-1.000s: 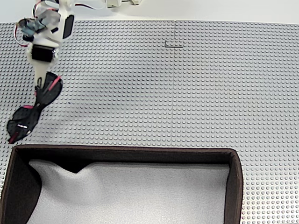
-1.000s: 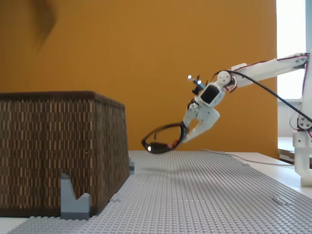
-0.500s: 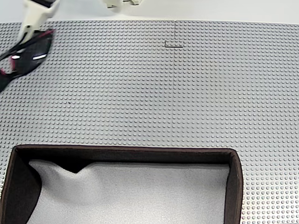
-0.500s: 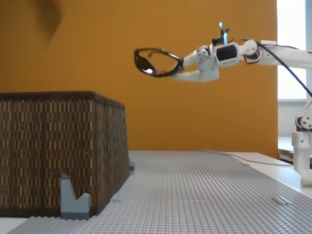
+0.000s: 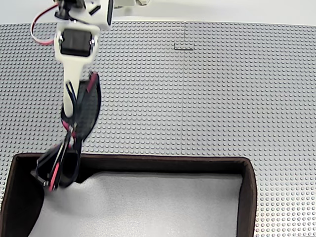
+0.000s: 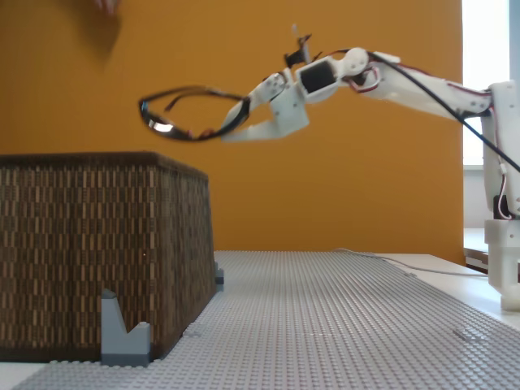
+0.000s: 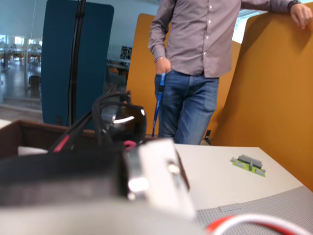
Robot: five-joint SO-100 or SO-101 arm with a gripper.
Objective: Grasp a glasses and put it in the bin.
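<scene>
Grey studded baseplate surface (image 5: 197, 98) carries everything, stud grid running edge to edge in the top-down fixed view. The bin (image 5: 249, 197) sits directly on it at 6 o'clock, dark brown walls, pale lining inside, reaching from the 7 o'clock corner across to about 5 o'clock. Side fixed view: the bin (image 6: 97, 252) stands on the baseplate at 8 o'clock, woven wall upright, with a small grey brick bracket (image 6: 123, 337) touching its near corner. Small dark L-shaped mark (image 5: 183, 48) on the studs at 12 o'clock.
</scene>
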